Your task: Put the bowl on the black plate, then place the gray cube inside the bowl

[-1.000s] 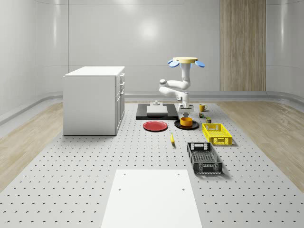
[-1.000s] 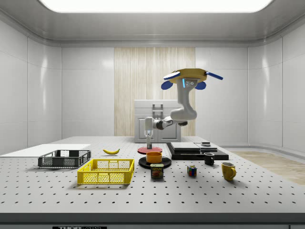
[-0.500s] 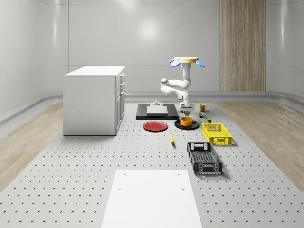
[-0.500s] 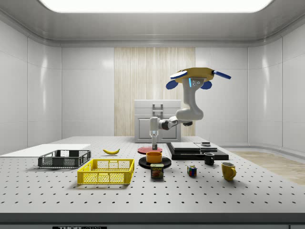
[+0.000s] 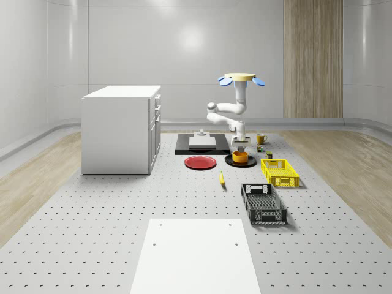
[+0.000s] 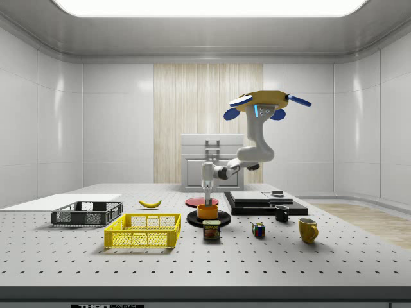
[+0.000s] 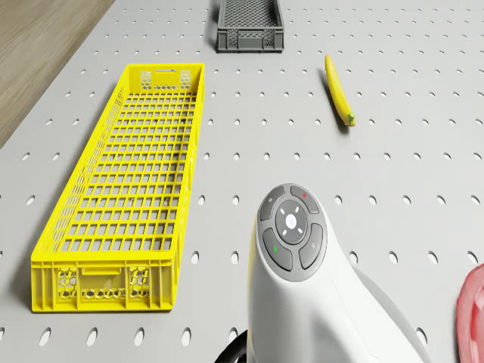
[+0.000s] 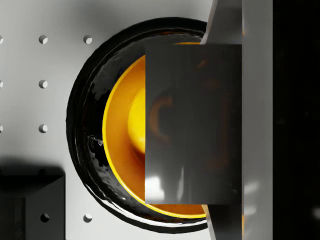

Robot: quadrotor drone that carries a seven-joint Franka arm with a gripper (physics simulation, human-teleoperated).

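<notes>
The orange bowl [image 5: 240, 157] [image 6: 207, 211] sits on the black plate [image 5: 231, 162] [image 6: 192, 219]. My gripper [image 5: 241, 147] [image 6: 207, 194] hangs straight down just above the bowl, shut on the gray cube [image 8: 192, 125]. In the wrist view the cube covers much of the bowl [image 8: 120, 130], and the black plate [image 8: 82, 125] rings it. The drone [image 5: 240, 78] [image 6: 266, 102] hovers high over the table, above the black platform beside the plate, with the arm reaching down to the bowl.
A red plate [image 5: 200, 162], banana [image 5: 222, 178] [image 7: 339, 89], yellow basket [image 5: 280, 172] [image 7: 121, 204] and dark crate [image 5: 263, 203] [image 7: 251, 26] lie around the black plate. A can [image 6: 212, 230], colored cube [image 6: 258, 230] and two mugs [image 6: 307, 230] stand nearby. The white cabinet [image 5: 122, 128] stands at the whole-scene view's left.
The drone shifted toward the side view's right, then held still. The gripper, still holding the cube, came over the bowl and dropped slightly toward it.
</notes>
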